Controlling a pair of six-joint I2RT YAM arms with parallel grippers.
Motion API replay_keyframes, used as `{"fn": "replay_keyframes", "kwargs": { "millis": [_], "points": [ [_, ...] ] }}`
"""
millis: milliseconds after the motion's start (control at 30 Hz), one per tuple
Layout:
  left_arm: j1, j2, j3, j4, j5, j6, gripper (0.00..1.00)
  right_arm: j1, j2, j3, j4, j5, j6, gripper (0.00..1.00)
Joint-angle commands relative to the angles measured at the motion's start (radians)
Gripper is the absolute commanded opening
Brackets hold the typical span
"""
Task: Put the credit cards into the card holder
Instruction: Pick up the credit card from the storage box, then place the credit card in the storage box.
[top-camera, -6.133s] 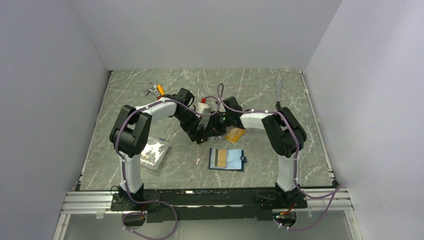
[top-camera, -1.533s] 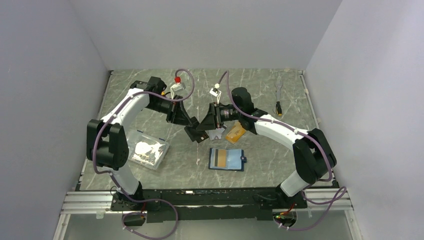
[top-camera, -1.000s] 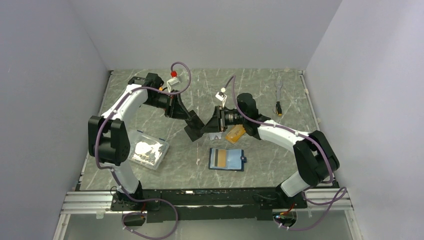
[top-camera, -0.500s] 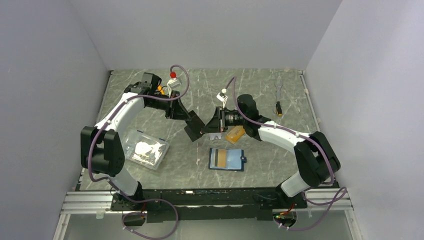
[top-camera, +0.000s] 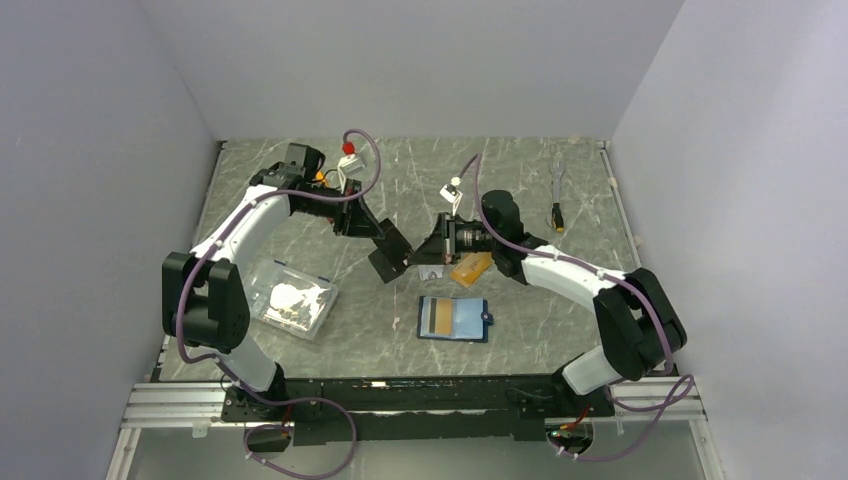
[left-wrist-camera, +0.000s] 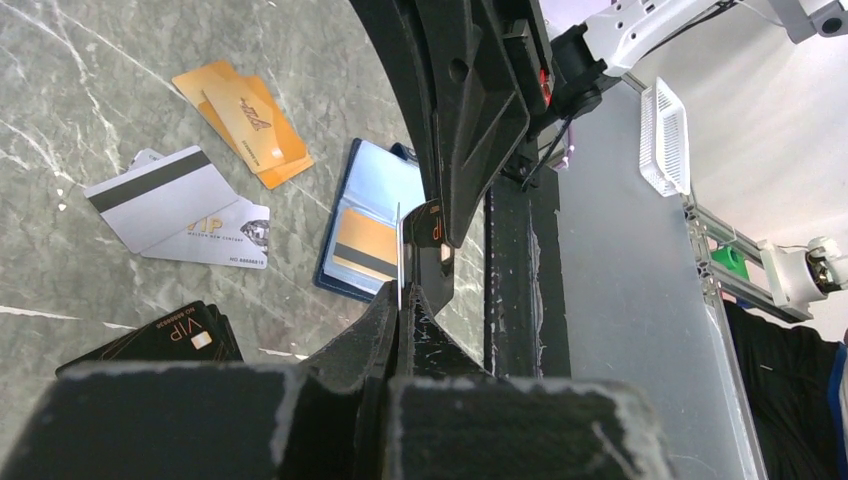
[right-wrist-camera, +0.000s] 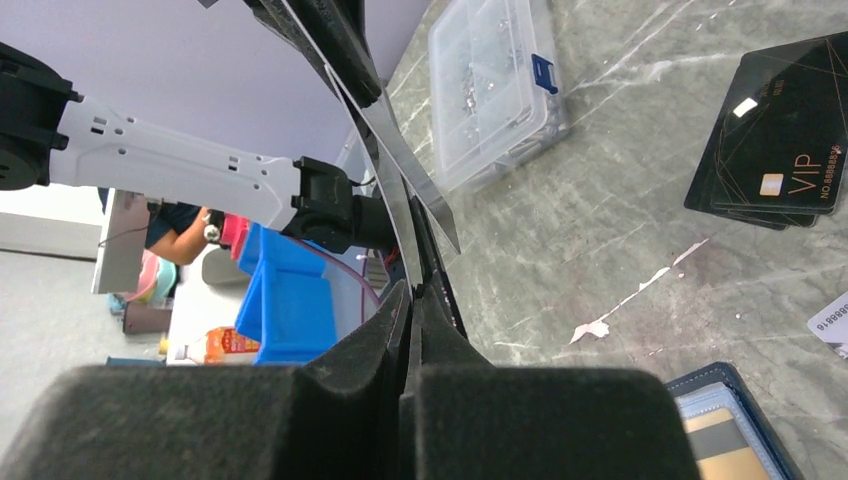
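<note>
From above, the left gripper (top-camera: 398, 250) and right gripper (top-camera: 420, 256) meet tip to tip just beyond the open card holder (top-camera: 468, 320), which lies flat with an orange-gold card (top-camera: 435, 318) in a pocket. The left wrist view shows the left gripper pinched on a thin card (left-wrist-camera: 398, 250) seen edge-on. The right wrist view shows the right gripper clamped on the same thin card
</note>
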Motion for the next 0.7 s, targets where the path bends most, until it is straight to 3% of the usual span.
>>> {"fn": "replay_keyframes", "kwargs": {
  "millis": [0,300,667],
  "points": [
    [0.009,0.007,0.011,0.019,-0.033,-0.011,0.02,-0.032,-0.063,-0.064,0.048,0.017,0.018,0.00],
    [0.013,0.100,0.063,-0.041,-0.064,0.039,0.08,-0.034,-0.055,-0.101,-0.014,0.063,-0.027,0.00],
    [0.016,0.274,0.058,0.100,-0.270,-0.048,0.04,-0.034,0.099,-0.061,0.039,0.056,-0.008,0.00]
  ]
}}
